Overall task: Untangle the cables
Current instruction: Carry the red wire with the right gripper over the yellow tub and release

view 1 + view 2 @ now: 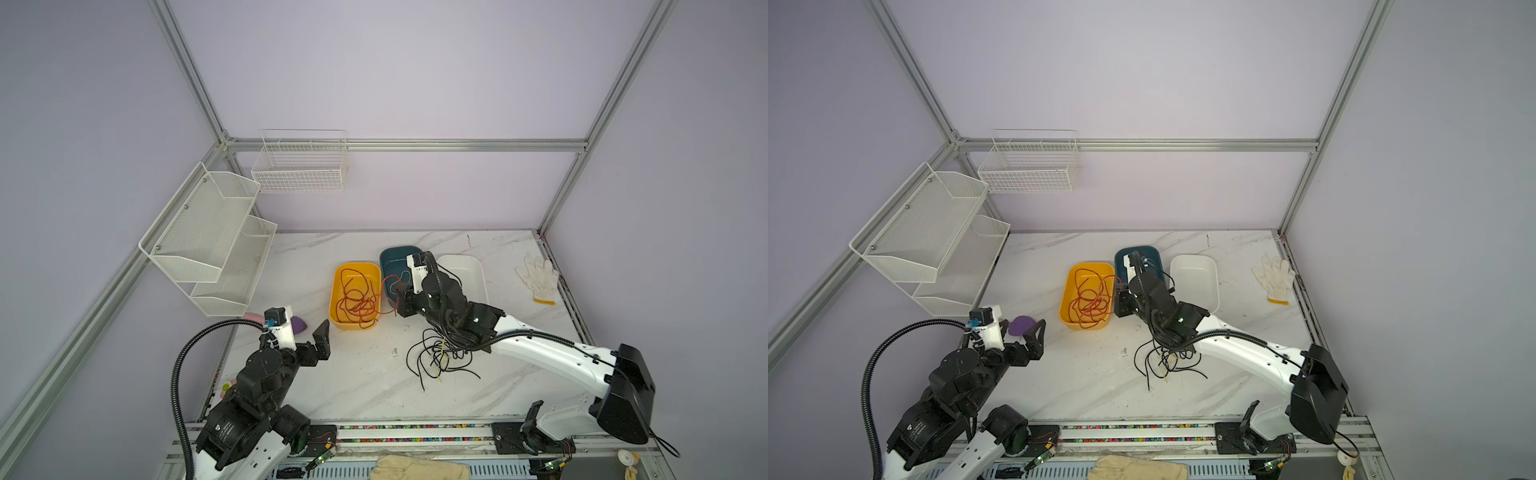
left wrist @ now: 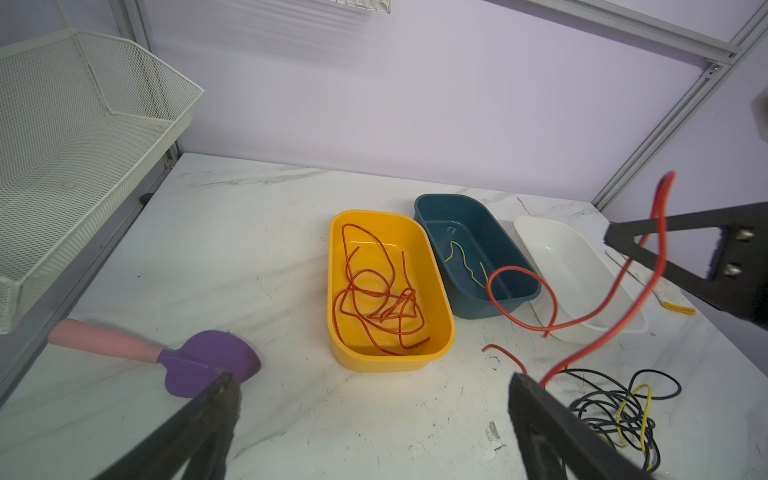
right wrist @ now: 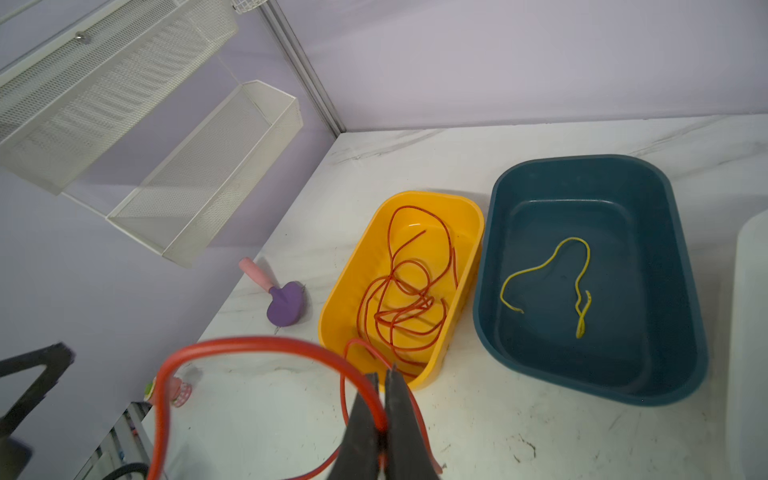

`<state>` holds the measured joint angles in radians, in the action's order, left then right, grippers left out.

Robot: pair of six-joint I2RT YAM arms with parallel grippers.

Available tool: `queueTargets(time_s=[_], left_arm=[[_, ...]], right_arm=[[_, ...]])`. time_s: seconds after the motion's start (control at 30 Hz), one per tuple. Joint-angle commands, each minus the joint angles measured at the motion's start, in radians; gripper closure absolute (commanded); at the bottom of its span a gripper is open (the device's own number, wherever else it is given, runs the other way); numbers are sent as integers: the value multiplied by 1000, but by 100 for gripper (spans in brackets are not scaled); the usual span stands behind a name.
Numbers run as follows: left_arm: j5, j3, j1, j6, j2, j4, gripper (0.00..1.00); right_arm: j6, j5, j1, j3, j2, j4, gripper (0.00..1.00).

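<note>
Marble surface | right pincer clamped on red cable beside yellow tub | left pincer wide, empty

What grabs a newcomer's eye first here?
The yellow tub mid-table stands out most, holding a loose heap of red cables. Just off its right side, in front of the teal tub, the right gripper is shut on another red cable that loops through the air. Nearer the front, a black-and-yellow tangle lies on the marble table.
</note>
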<state>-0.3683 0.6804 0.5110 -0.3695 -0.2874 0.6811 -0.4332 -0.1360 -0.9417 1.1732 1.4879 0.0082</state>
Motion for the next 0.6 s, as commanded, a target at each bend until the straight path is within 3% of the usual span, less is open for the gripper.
queueTargets(time_s=[0.0,0.17,0.57], left_arm=[[-69,-22,-2,-26,-44,-31,0],[-124,8,-1,-28,-108,27,0],[-181,11,-2,-46,-72,45,0]], right_arm=[[4,43,22,87,112,58,100],[-16,109,67,238,314,58,100],[-9,97,101,533,648,-66,100]])
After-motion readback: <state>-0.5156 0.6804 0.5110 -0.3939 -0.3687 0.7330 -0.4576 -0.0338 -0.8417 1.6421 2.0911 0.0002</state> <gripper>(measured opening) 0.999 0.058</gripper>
